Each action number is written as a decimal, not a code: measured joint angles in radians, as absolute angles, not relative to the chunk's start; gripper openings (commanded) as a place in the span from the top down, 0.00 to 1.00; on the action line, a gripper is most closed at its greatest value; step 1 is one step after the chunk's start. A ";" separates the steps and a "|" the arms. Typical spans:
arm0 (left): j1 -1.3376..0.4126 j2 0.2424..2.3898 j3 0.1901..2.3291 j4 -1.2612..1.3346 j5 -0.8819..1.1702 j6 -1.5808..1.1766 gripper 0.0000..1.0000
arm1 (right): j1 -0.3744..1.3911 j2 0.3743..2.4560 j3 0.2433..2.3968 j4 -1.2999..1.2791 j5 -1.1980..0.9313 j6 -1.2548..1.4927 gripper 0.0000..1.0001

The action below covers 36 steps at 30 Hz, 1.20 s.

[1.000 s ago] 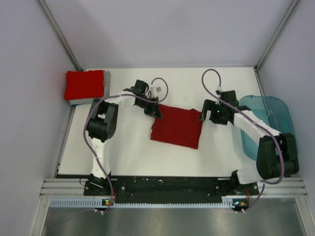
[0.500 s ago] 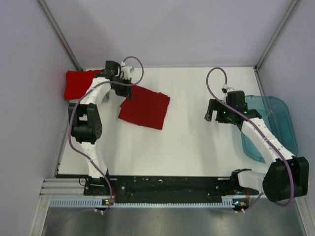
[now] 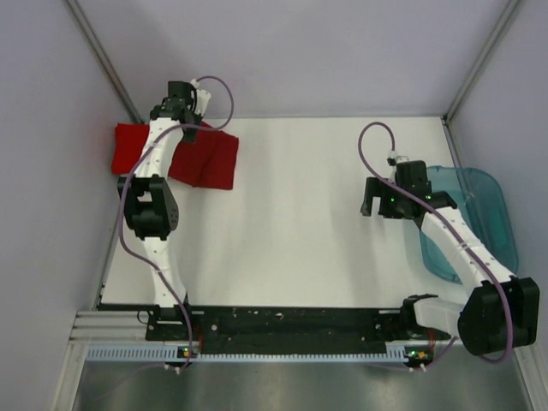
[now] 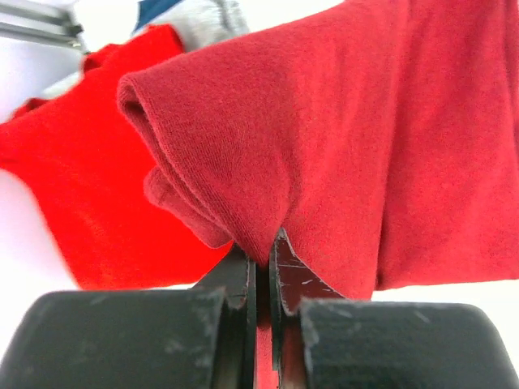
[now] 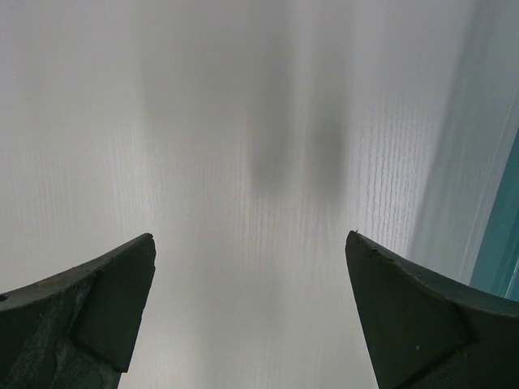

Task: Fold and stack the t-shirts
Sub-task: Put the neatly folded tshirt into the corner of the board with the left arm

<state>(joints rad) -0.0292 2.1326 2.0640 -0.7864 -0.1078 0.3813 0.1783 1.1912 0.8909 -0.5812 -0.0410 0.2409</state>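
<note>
My left gripper (image 3: 184,120) is shut on the folded dark red t-shirt (image 3: 206,159), pinching its edge (image 4: 268,186) and holding it at the table's far left. The shirt hangs partly over the brighter red t-shirt (image 3: 128,145), which also shows behind it in the left wrist view (image 4: 73,194). A bit of the grey t-shirt (image 4: 212,16) peeks out beyond the bright red one. My right gripper (image 3: 370,204) is open and empty over bare white table at the right, its fingertips (image 5: 122,284) wide apart.
A translucent teal plastic tub (image 3: 479,214) sits at the table's right edge, just beside my right arm; its rim shows in the right wrist view (image 5: 507,243). Grey walls close in the table on three sides.
My left gripper has dragged the dark red t-shirt from the table's middle to the far left, onto the bright red one. My right gripper drew back right, toward the tub.
</note>
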 measured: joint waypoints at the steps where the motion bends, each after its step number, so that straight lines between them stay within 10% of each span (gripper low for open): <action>1: -0.029 2.136 2.072 -0.784 -0.134 0.397 1.00 | 0.178 1.187 0.891 -0.585 -0.040 0.238 0.01; 36: 0.056 2.082 2.164 -0.627 -0.382 0.655 1.00 | 0.178 1.176 0.889 -0.601 0.001 0.191 0.01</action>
<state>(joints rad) 0.0563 2.0823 2.1639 -0.6266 -0.3820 0.6548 0.1783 1.1763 0.8894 -0.6010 0.0010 0.1913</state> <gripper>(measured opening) 0.034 0.986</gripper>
